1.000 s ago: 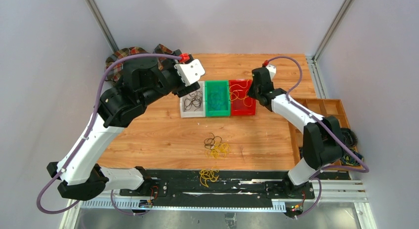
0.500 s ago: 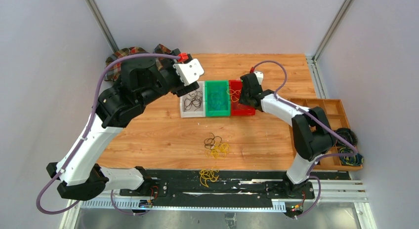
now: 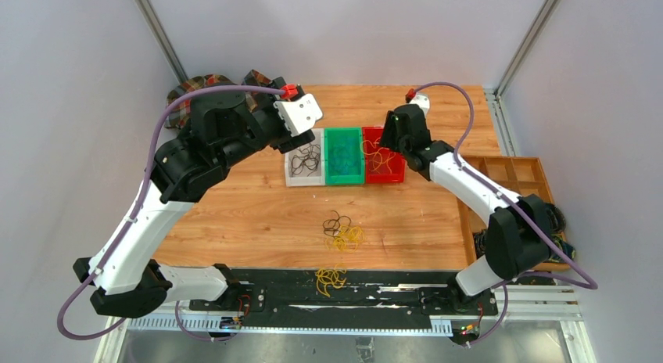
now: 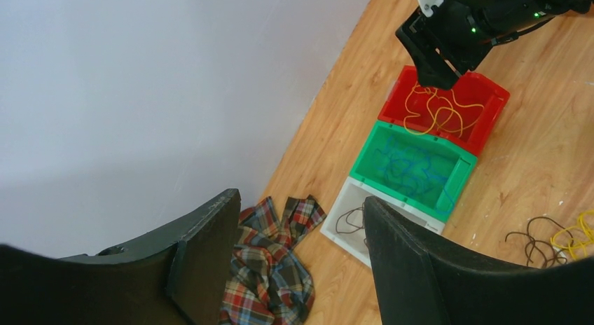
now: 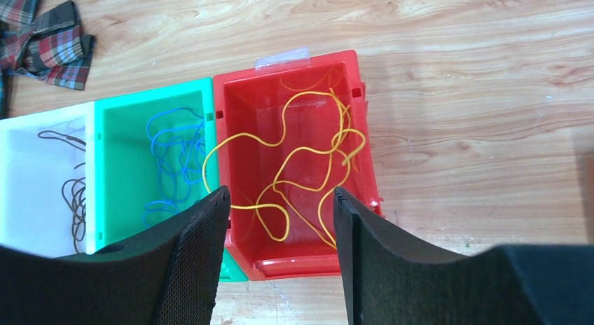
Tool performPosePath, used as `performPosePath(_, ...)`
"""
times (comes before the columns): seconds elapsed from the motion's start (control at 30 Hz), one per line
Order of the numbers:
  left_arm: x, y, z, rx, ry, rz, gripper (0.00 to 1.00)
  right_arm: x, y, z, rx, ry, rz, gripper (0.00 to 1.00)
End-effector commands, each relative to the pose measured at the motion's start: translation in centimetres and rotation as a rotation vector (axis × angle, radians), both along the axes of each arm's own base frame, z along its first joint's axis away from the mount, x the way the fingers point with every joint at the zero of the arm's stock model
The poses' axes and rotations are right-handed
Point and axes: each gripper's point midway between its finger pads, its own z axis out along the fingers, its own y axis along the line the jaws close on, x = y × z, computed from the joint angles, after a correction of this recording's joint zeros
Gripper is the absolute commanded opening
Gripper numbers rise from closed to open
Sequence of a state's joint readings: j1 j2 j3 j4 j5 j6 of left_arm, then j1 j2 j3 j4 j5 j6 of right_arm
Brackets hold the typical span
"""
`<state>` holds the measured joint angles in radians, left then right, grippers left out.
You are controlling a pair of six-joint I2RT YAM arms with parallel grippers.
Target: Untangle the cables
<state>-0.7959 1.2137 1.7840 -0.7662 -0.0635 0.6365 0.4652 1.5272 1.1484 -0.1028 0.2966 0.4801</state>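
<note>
**Right hand empty over red bin; mixed tangle not yet sorted**

- Right hand: jaws apart, nothing between them. Directly below it is the red bin holding yellow cables. One loop hangs over the wall on the hand's left, toward the green bin.
- Blue cables are in the green bin. Black cables are in the white bin, further left of the hand.
- Left hand: released and empty, hanging high, with the three bins ahead of and below its fingers.
- Black/yellow tangle sits on the bench, well behind both hands, toward the bases. A yellow clump lies further back by the rail.
- Handling, my read: the wires are light, limp and springy, far thinner than the pads, so they'll snag on neighbours and slip from a loose pinch. Grab a loop standing proud at the pile's edge, one colour only. Pinch fully and lift slowly so the rest shakes off.
</note>
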Motion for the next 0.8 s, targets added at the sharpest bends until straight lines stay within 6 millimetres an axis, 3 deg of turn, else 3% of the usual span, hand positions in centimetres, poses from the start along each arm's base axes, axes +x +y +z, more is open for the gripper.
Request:
performPosePath(0.0, -0.6, 0.3, 1.4, -0.023, -0.028, -0.014, 0.7, -0.1, 1.7, -0.6, 0.04, -0.011, 0.079, 0.56)
performPosePath(0.1, -0.5, 0.2, 1.4, -0.024, -0.027, -0.014, 0.7, 0.3, 2.2, -2.5, 0.012, 0.05, 0.099, 0.55)
performPosePath(0.27, -0.5, 0.3, 1.4, -0.018, -0.034, -0.014, 0.7, 0.5, 2.5, -5.7, -0.017, 0.134, 0.109, 0.39)
performPosePath(0.5, -0.6, 0.4, 1.3, -0.012, -0.034, -0.017, 0.7, 0.4, 2.0, -9.4, -0.069, 0.233, 0.096, 0.08)
performPosePath(0.57, -0.7, 0.5, 1.1, -0.003, -0.036, -0.019, 0.7, 0.0, 1.8, -8.8, -0.068, 0.229, 0.092, 0.06)
performPosePath(0.63, -0.8, 0.5, 0.7, 0.007, -0.03, -0.022, 0.7, -0.3, 1.3, -7.0, -0.052, 0.183, 0.071, 0.1)
performPosePath(0.7, -0.9, 0.5, 0.1, 0.018, -0.019, -0.027, 0.7, -1.2, 0.8, -4.3, -0.031, 0.107, 0.059, 0.23)
performPosePath(0.77, -0.9, 0.5, -0.3, 0.028, -0.008, -0.027, 0.7, -2.7, 0.8, -0.9, -0.004, -0.007, 0.072, 0.44)
